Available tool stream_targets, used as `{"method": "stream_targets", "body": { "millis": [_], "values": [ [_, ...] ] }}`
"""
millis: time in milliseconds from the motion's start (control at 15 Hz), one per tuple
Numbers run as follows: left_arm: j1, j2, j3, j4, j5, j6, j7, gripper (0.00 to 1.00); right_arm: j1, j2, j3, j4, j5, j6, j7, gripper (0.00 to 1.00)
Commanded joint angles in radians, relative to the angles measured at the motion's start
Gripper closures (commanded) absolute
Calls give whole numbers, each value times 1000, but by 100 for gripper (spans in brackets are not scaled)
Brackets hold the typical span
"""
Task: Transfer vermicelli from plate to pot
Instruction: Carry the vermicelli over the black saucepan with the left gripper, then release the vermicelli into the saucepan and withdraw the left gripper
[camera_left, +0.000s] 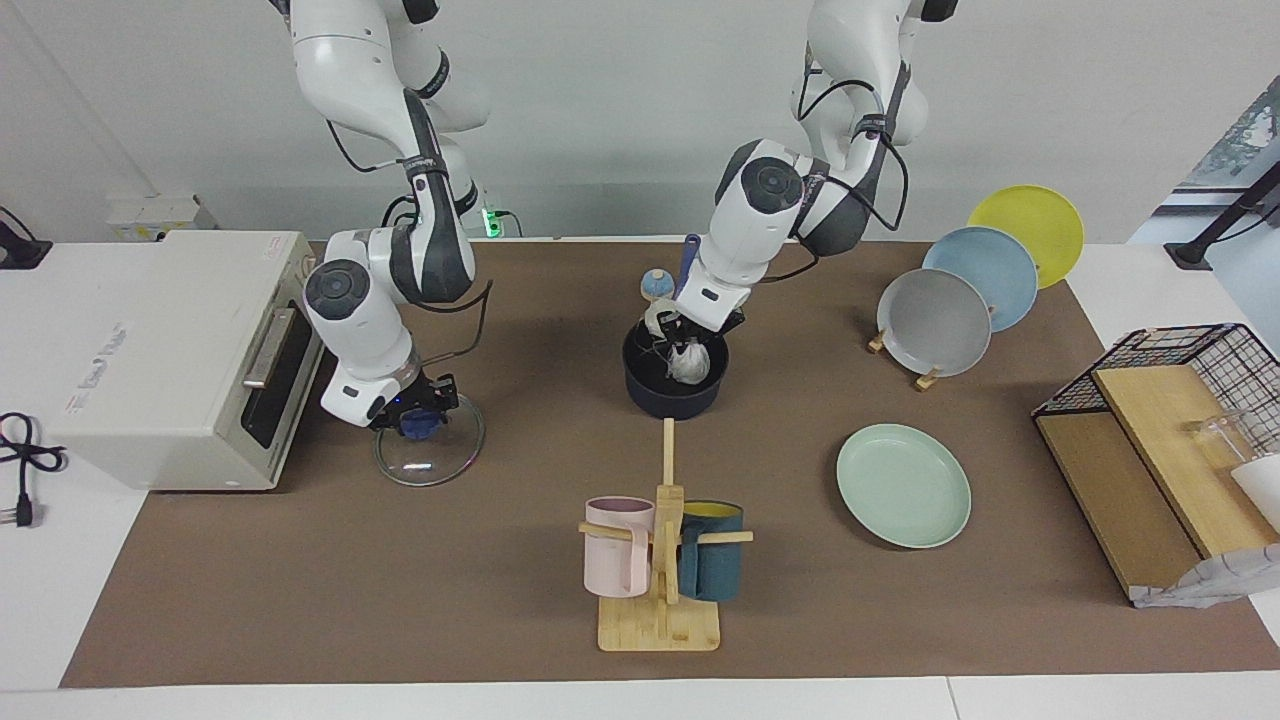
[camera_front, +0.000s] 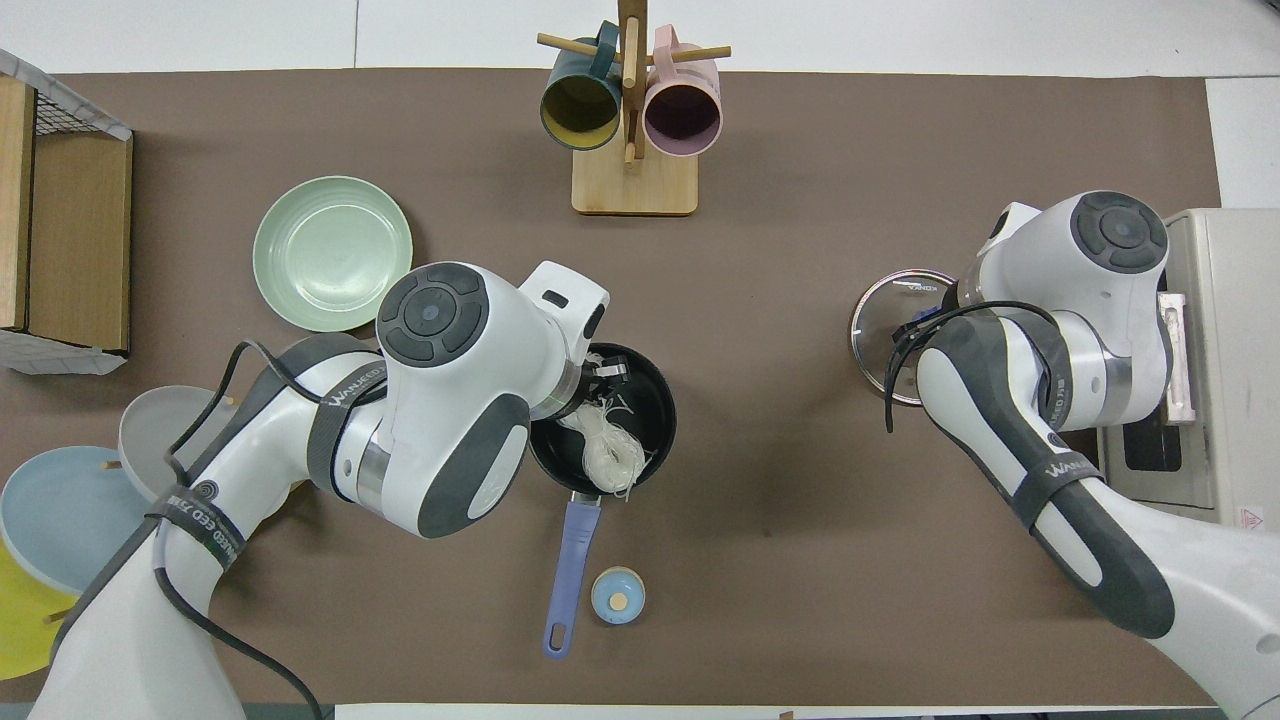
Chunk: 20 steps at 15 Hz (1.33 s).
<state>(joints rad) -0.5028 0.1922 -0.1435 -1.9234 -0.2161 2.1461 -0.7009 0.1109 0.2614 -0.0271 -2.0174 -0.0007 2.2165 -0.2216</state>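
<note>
The dark navy pot (camera_left: 668, 398) (camera_front: 655, 395) stands mid-table, its blue-purple handle (camera_front: 571, 565) pointing toward the robots. My left gripper (camera_left: 681, 338) (camera_front: 598, 375) reaches down into the pot and is shut on a whitish nest of vermicelli (camera_left: 690, 363) (camera_front: 612, 455), which hangs inside the pot below the rim. I see no second nest. The mint-green plate (camera_left: 903, 486) (camera_front: 332, 252) lies bare, farther from the robots, toward the left arm's end. My right gripper (camera_left: 416, 418) holds the blue knob of a glass lid (camera_left: 430, 462) (camera_front: 878, 330) that lies on the table.
A toaster oven (camera_left: 170, 350) stands at the right arm's end. A mug rack (camera_left: 662, 560) with pink and teal mugs is farther out. A small blue round cap (camera_front: 617, 596) lies beside the pot handle. Grey, light-blue and yellow plates (camera_left: 935, 322) and a wire basket (camera_left: 1190, 360) are at the left arm's end.
</note>
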Motion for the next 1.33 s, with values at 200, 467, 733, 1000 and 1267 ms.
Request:
{"method": "stream_targets", "body": {
  "millis": [200, 467, 733, 1000, 1267],
  "values": [
    [-11, 26, 13, -60, -20, 124, 41, 100, 4, -18, 4, 19, 16, -44, -27, 100],
    [-6, 24, 13, -89, -20, 156, 81, 100, 18, -14, 4, 74, 18, -103, -18, 100],
    [-13, 6, 16, -72, 29, 77, 77, 0, 73, -13, 4, 149, 16, -191, 69, 100],
    [18, -114, 28, 64, 30, -220, 78, 0, 96, -8, 6, 178, 16, -212, 129, 100],
    [148, -230, 32, 211, 108, -452, 101, 0, 166, 18, 4, 299, 19, -323, 256, 100]
  ]
}}
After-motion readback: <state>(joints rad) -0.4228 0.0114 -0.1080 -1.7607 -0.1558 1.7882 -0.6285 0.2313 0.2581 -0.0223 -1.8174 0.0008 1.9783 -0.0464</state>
